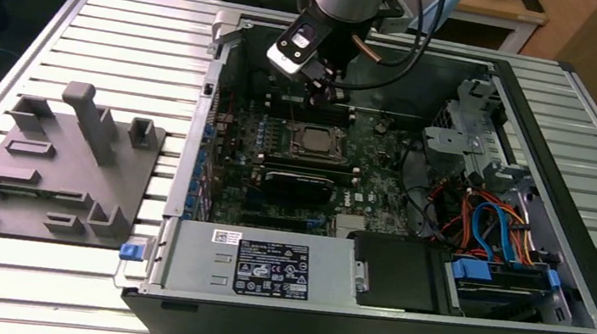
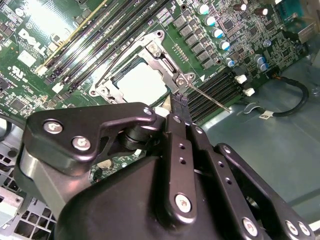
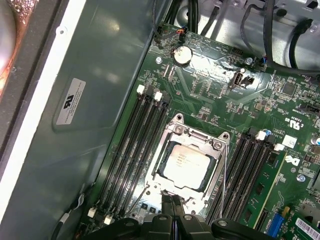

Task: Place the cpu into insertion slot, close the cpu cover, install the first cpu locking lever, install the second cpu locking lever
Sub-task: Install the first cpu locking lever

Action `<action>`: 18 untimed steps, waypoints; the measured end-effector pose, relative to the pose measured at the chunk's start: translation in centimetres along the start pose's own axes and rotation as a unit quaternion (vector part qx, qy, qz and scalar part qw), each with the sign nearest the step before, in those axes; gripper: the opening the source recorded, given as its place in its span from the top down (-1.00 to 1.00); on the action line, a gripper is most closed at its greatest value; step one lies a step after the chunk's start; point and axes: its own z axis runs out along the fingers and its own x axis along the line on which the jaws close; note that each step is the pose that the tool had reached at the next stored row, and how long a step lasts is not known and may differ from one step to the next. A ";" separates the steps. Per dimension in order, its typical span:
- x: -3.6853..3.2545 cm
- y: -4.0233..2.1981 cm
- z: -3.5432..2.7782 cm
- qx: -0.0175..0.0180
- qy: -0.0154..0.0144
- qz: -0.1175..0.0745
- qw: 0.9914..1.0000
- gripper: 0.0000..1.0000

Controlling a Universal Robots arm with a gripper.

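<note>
My gripper (image 3: 172, 201) has its jaws pressed together, holding nothing; the cpu (image 3: 186, 165) lies just ahead of my tips, under the cpu cover (image 3: 197, 136); a locking lever (image 2: 209, 98) slants just beside them.

cpu (image 3: 186, 165): pale silver-beige top
cpu cover (image 3: 200, 135): bright silver metal
motherboard (image 3: 210, 100): green, speckled with small parts
memory slots (image 3: 140, 135): black, white clips
pincer (image 2: 180, 102): matte black, silver screws
counter (image 1: 122, 26): pale grey, ribbed stripes
cables (image 1: 486, 220): blue and orange
</note>
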 end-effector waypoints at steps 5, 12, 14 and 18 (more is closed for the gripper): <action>0.01 -0.01 0.00 0.001 0.000 -0.012 1.000 0.79; 0.01 -0.02 0.01 0.006 -0.001 -0.066 0.998 0.79; 0.01 -0.02 0.01 0.007 -0.001 -0.081 0.997 0.79; 0.04 -0.11 0.01 0.008 -0.001 -0.096 0.995 0.79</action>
